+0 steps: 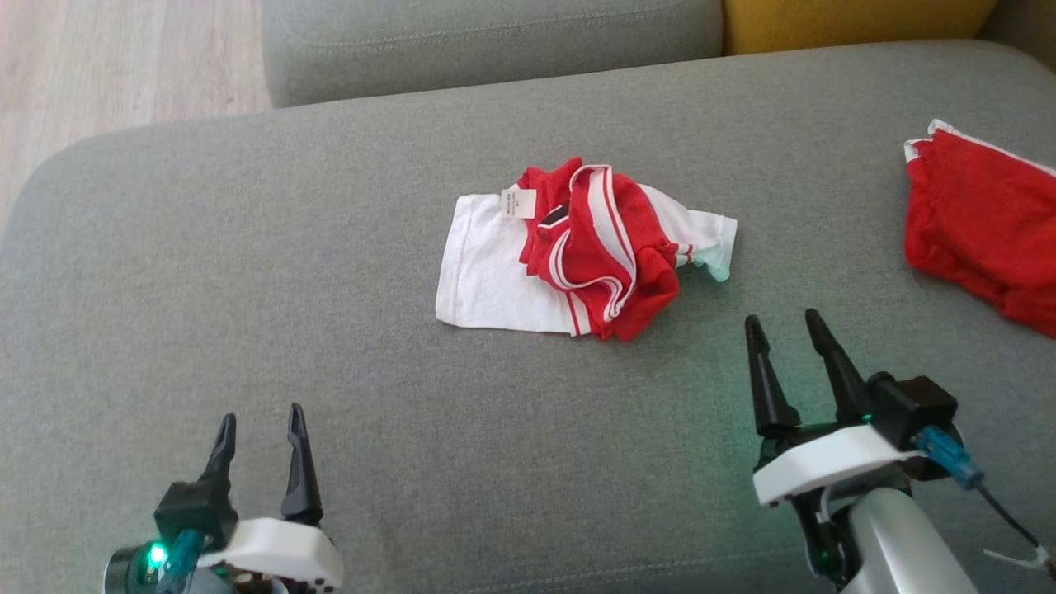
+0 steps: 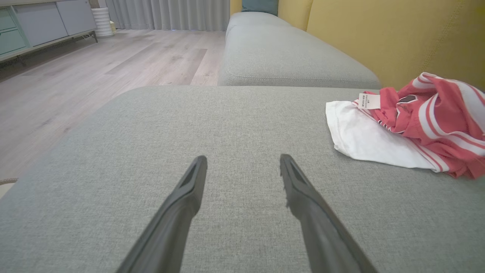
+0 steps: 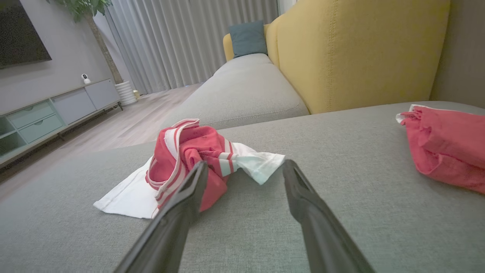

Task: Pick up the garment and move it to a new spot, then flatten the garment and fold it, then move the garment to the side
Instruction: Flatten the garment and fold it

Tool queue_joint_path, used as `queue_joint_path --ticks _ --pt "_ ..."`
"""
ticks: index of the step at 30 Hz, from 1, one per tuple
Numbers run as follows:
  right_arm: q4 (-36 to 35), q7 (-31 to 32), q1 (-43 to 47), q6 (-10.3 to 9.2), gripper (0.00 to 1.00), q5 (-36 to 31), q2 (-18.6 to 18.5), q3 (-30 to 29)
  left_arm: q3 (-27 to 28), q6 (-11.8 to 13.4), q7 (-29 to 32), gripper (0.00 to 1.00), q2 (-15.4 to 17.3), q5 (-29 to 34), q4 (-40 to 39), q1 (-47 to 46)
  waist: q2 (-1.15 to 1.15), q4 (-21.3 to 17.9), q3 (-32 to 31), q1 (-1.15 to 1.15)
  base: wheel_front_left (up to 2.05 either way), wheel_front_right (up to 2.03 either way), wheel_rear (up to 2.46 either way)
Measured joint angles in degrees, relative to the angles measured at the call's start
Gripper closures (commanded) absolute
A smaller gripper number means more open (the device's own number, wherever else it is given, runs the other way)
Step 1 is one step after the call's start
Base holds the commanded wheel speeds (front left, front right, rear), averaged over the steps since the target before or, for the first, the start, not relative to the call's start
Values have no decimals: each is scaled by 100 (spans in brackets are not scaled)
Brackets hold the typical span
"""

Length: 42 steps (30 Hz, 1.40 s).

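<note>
garment [image 1: 606, 256]: crumpled heap, middle of cushion [image 1: 247, 289]; judged light, limp, snag-prone mesh.
hold: bunched red fold at its near right.
left gripper [image 1: 261, 412]: spread, empty, near left.
right gripper [image 1: 782, 317]: spread, empty, close to garment.

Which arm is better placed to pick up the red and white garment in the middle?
Probably the right. The right gripper stands open close to the garment; the left gripper, also open, is farther from it.
</note>
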Motion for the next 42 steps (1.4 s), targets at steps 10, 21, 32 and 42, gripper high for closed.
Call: queue_joint_path --ticks 10,21,32,42 --pt "215 1 -645 0 0 -38 -9 1214 -261 -147 0 0 -26 -56 48 -360 0 415 275 0 0 0 0" --pt "1875 388 -2327 0 0 -149 -49 2551 -922 -97 0 0 -38 -300 143 -575 0 1447 629 0 0 0 0" --pt "3464 601 -3044 0 0 -524 -73 2340 -1155 -38 0 0 -44 -419 111 -708 0 2195 1133 0 0 0 0" --pt "3672 479 -3398 0 100 -691 -71 2132 -1210 4 0 0 -46 -514 93 -918 0 2180 1316 0 0 0 0"
